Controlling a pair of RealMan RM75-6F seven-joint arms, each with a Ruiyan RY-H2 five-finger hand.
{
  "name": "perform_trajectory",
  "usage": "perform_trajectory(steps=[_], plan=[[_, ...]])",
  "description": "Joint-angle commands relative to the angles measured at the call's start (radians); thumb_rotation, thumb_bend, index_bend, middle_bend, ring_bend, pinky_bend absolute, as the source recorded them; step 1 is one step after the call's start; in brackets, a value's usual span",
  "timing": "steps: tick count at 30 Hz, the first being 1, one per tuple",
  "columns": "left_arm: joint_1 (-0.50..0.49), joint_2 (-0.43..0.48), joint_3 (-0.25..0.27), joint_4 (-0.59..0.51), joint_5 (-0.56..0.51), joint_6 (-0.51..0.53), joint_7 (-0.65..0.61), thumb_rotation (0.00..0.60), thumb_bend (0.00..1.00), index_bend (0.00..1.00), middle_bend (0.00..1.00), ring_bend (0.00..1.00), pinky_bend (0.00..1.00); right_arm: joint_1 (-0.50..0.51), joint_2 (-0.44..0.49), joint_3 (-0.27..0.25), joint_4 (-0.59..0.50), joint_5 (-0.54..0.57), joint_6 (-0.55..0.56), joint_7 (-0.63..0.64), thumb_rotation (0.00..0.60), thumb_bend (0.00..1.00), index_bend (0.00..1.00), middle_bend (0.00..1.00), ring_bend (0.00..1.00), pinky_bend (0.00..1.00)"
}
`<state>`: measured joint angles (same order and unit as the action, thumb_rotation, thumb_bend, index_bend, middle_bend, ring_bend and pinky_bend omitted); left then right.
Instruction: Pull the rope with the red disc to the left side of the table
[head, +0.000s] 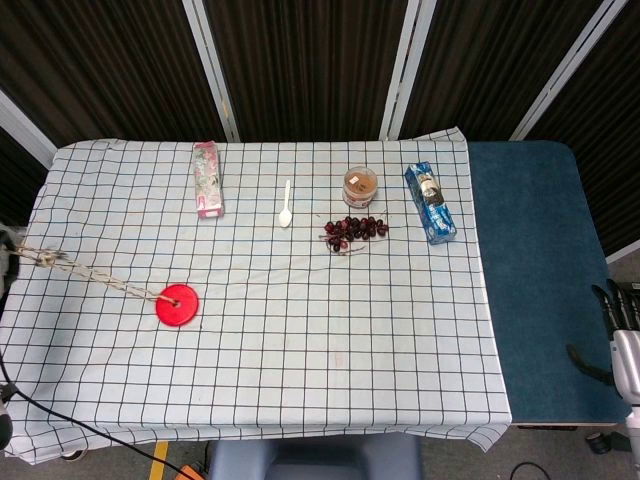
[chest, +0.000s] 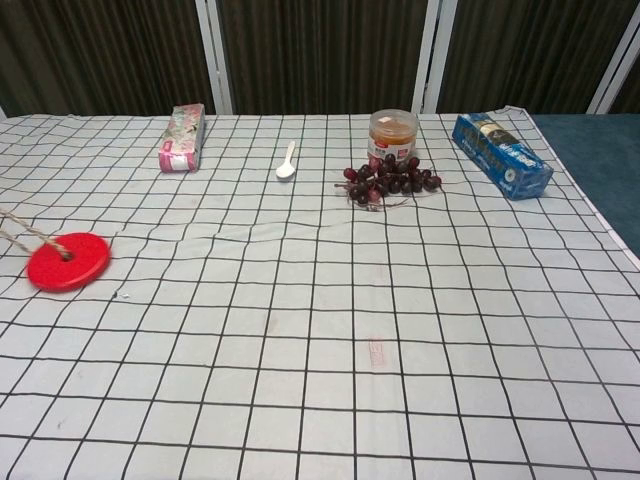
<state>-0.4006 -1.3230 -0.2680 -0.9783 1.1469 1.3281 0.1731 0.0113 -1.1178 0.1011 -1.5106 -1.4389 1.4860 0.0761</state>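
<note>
The red disc (head: 176, 305) lies flat on the checked cloth near the table's left edge; in the chest view the disc (chest: 68, 261) sits at the far left. Its braided rope (head: 95, 274) runs taut up and to the left, past the cloth's edge; the chest view shows only a short stretch of rope (chest: 22, 236). Only a sliver of my left hand (head: 4, 250) shows at the frame's left border, where it holds the rope's end. My right hand (head: 622, 335) hangs off the table's right side, fingers apart and holding nothing.
Along the back of the table stand a pink box (head: 207, 178), a white spoon (head: 286, 205), a jar (head: 360, 185), a bunch of dark grapes (head: 355, 229) and a blue packet (head: 430, 204). A blue surface (head: 540, 280) adjoins the cloth on the right.
</note>
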Motion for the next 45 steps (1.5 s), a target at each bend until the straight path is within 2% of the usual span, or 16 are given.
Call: perform_trajectory(steps=[1,6,13,15,17,18,19,20,21,22,24,27,33,38,42,45], plan=[[0.016,-0.015,-0.037,0.03,-0.041,0.015,-0.002,0.6,0.78,0.83,0.22,0.01,0.1,0.001,-0.002,-0.001,-0.002,0.001,-0.001,-0.004,0.6,0.37,0.0,0.0,0.0,0.0],[0.018,-0.017,0.013,0.006,0.031,0.011,-0.021,0.6,0.77,0.83,0.2,0.01,0.1,0.005,-0.008,-0.005,0.001,0.004,-0.009,-0.008,0.6,0.37,0.0,0.0,0.0,0.0],[0.004,-0.034,0.054,-0.128,0.141,0.043,-0.075,0.6,0.77,0.83,0.23,0.03,0.13,0.004,-0.01,-0.006,0.003,0.008,-0.008,-0.005,0.6,0.37,0.0,0.0,0.0,0.0],[-0.005,-0.023,0.079,-0.178,0.154,-0.006,-0.07,0.6,0.76,0.83,0.23,0.05,0.15,0.003,-0.01,-0.006,0.005,0.011,-0.009,-0.001,0.6,0.37,0.0,0.0,0.0,0.0],[-0.014,0.012,0.102,-0.253,0.125,-0.107,-0.053,0.6,0.75,0.8,0.25,0.08,0.16,0.003,-0.012,-0.007,0.008,0.012,-0.01,0.002,0.6,0.37,0.0,0.0,0.0,0.0],[-0.021,0.032,0.114,-0.281,0.104,-0.163,-0.033,0.6,0.73,0.73,0.24,0.09,0.15,0.003,-0.013,-0.008,0.01,0.012,-0.011,0.003,0.6,0.37,0.0,0.0,0.0,0.0],[-0.035,0.075,0.14,-0.325,0.068,-0.266,0.012,0.6,0.65,0.5,0.18,0.06,0.11,0.003,-0.014,-0.009,0.012,0.012,-0.011,0.005,0.6,0.37,0.0,0.0,0.0,0.0],[-0.05,0.115,0.156,-0.367,0.032,-0.35,0.04,0.6,0.59,0.34,0.13,0.04,0.08,0.003,-0.015,-0.009,0.013,0.012,-0.012,0.006,0.6,0.37,0.0,0.0,0.0,0.0],[-0.063,0.148,0.16,-0.406,-0.004,-0.411,0.052,0.6,0.5,0.13,0.06,0.01,0.03,0.003,-0.015,-0.009,0.015,0.012,-0.011,0.008,0.6,0.37,0.0,0.0,0.0,0.0],[-0.073,0.173,0.155,-0.442,-0.041,-0.45,0.05,0.6,0.43,0.0,0.0,0.0,0.0,0.002,-0.016,-0.009,0.018,0.012,-0.01,0.011,0.6,0.37,0.0,0.0,0.0,0.0],[-0.076,0.196,0.152,-0.47,-0.063,-0.462,0.047,0.6,0.37,0.0,0.0,0.0,0.0,0.002,-0.016,-0.008,0.02,0.014,-0.008,0.014,0.6,0.37,0.0,0.0,0.0,0.0],[-0.065,0.217,0.143,-0.5,-0.057,-0.424,0.03,0.6,0.32,0.0,0.0,0.0,0.0,0.001,-0.015,-0.006,0.024,0.017,-0.006,0.02,0.6,0.37,0.0,0.0,0.0,0.0],[-0.029,0.293,0.14,-0.59,0.001,-0.315,0.023,0.6,0.32,0.0,0.0,0.0,0.0,0.002,-0.019,-0.008,0.022,0.008,-0.002,0.023,0.6,0.37,0.0,0.0,0.0,0.0],[0.066,0.326,0.143,-0.649,0.093,-0.107,-0.034,0.6,0.35,0.0,0.0,0.0,0.0,-0.008,-0.018,-0.011,0.021,0.003,0.015,0.037,0.6,0.37,0.0,0.0,0.0,0.0],[0.163,0.286,0.179,-0.61,0.209,0.068,-0.146,0.6,0.35,0.0,0.0,0.0,0.0,-0.021,-0.018,-0.017,0.017,-0.004,0.033,0.047,0.6,0.37,0.0,0.0,0.0,0.0],[0.22,0.246,0.22,-0.539,0.272,0.146,-0.179,0.6,0.36,0.0,0.0,0.0,0.0,-0.027,-0.025,-0.024,0.02,-0.011,0.041,0.042,0.6,0.37,0.0,0.0,0.0,0.0]])
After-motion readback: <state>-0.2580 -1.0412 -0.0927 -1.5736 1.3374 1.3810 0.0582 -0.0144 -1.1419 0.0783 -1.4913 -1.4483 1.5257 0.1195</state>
